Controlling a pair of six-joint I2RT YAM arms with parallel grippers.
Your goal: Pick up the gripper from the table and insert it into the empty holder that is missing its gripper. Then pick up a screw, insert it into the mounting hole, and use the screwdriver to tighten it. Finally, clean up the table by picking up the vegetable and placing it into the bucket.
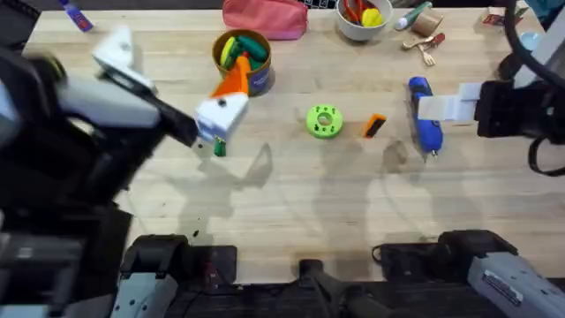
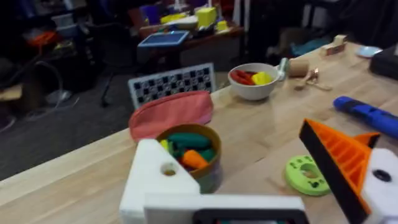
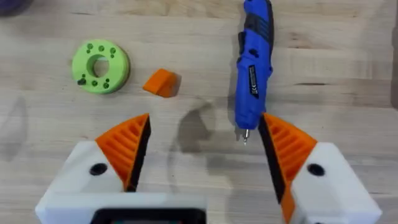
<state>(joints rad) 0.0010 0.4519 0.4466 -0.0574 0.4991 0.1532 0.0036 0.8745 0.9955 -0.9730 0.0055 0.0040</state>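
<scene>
Lying beside the open, empty right pincer [image 3: 202, 168], screwdriver [image 3: 254, 68], orange gripper [image 3: 161, 83] farther off

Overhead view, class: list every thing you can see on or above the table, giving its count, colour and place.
table: one, light wood, under everything
bucket: one, olive green, far left of centre, holding toy vegetables
pouch: one, pink, far edge, behind the bucket
bowl: one, white, far edge, holding red and yellow toys
disc: one, lime green, centre
fingertip piece: one, orange, just right of the disc
screwdriver: one, blue, right of the fingertip piece
small vegetable: one, green, on the table by the left tool
left tool: one, white, a single orange pad, open, near the bucket
right tool: one, white, two orange pads, open, by the screwdriver
</scene>
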